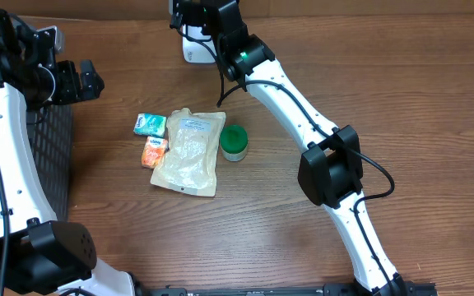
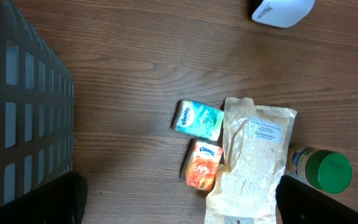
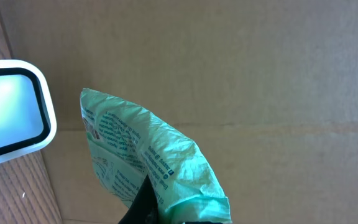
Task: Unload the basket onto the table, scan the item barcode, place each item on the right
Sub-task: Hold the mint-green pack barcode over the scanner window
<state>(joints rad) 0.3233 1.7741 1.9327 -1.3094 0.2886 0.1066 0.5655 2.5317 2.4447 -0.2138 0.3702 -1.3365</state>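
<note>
My right gripper (image 3: 166, 210) is shut on a crumpled light-green packet (image 3: 157, 158) with printed text. It holds the packet up in front of a cardboard wall, just right of the white scanner (image 3: 11, 106), whose window glows. In the overhead view the right gripper (image 1: 196, 11) is at the table's far edge, above the scanner (image 1: 192, 45); the packet is hidden there. My left gripper (image 2: 182, 208) hangs open and empty above the table, left of the pile of items, and shows in the overhead view as the left gripper (image 1: 82, 79) beside the basket.
On the table lie a blue tissue pack (image 2: 199, 119), an orange pack (image 2: 202, 164), a clear pouch (image 2: 253, 162) and a green-lidded jar (image 2: 325, 171). A dark mesh basket (image 2: 23, 106) stands at the left edge.
</note>
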